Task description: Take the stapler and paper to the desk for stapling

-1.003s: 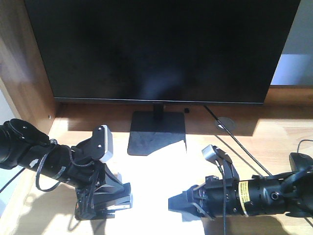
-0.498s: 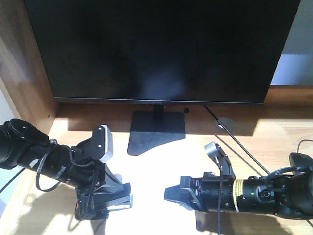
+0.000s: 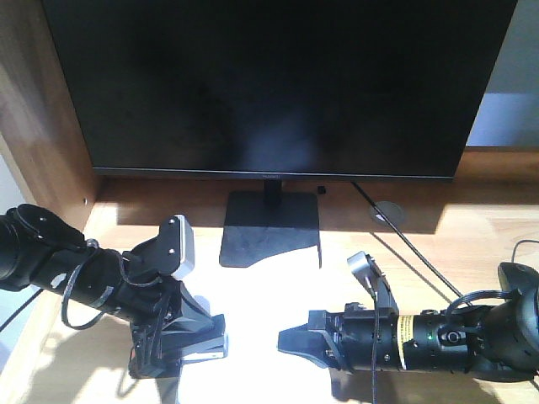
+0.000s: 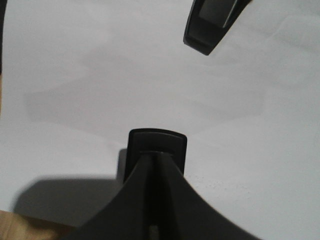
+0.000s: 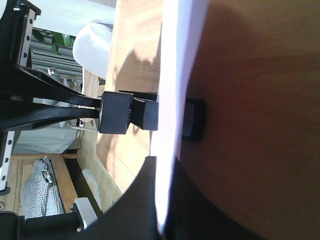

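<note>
The white paper (image 3: 253,303) lies sunlit over the desk (image 3: 472,244) between my two arms. In the left wrist view the paper (image 4: 100,75) fills the frame. The left gripper (image 3: 189,345) points down at it, shut on the black stapler (image 3: 206,349), whose silvery channel glints. The stapler's nose (image 4: 157,145) rests on the sheet ahead of the left gripper (image 4: 157,157). In the right wrist view the paper (image 5: 167,75) is edge-on; a black gripper finger (image 5: 145,114) sits to the left of it and another to the right. The right gripper (image 3: 295,343) (image 5: 160,200) is shut on the paper's edge, one finger on each side.
A large black monitor (image 3: 269,84) on a square stand (image 3: 269,227) rises just behind the paper. A cable (image 3: 413,252) runs diagonally from a grommet (image 3: 389,212) to the right. A black mouse (image 3: 522,273) sits at the right edge. A wooden side panel (image 3: 34,126) walls the left.
The right arm has rolled about its axis and slid a little left with the paper's edge. The left arm and stapler have not moved.
</note>
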Robot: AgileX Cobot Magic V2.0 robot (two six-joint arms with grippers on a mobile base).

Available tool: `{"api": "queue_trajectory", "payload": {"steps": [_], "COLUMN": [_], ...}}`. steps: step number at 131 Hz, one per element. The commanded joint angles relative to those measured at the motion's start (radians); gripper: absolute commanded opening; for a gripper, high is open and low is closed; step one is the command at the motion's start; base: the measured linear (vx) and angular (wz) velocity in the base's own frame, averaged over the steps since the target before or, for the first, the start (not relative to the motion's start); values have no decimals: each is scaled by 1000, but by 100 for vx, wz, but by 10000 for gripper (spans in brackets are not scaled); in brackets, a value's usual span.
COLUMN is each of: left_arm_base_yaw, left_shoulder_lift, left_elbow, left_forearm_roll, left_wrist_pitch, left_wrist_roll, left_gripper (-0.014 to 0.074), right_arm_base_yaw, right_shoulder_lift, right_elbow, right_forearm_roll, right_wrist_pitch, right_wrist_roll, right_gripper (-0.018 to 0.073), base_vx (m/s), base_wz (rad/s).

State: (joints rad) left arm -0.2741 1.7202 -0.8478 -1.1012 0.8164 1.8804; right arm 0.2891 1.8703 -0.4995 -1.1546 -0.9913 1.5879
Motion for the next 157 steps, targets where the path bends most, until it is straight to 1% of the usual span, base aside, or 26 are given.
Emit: {"api": "queue_trajectory", "payload": {"steps": [1,93,104,120,140,157], "left_arm_base_yaw": [-4,-4,-4,-6,-29,-35], "left_shoulder_lift": [-37,-37,-37,-27,22,76], "left_elbow": [-24,-24,-24,-24,-24,-24], "left_forearm_roll": [-42,-42,-54,-69,-68,-68], "left_wrist_pitch": [34,34,33,35,29,-5], "left_wrist_roll": [-2,-2,-1,24,59,59], "left_gripper": [-6,-6,-6,-6,-6,-6], "right_arm_base_yaw": [0,0,0,0,0,0], "right_shoulder_lift": [-34,-34,-34,-34,-34,-34], "right_elbow": [-18,-18,-18,-18,-18,-18], "right_forearm_roll": [21,17,17,17,17,17], "right_wrist_pitch": [-73,-74,-74,-74,-74,-74], "right_wrist_roll": [-17,-17,-17,-17,-17,-17], "right_gripper": [-3,-3,-3,-3,-3,-3], "base_vx": [0,0,0,0,0,0], "base_wz": [0,0,0,0,0,0]}}
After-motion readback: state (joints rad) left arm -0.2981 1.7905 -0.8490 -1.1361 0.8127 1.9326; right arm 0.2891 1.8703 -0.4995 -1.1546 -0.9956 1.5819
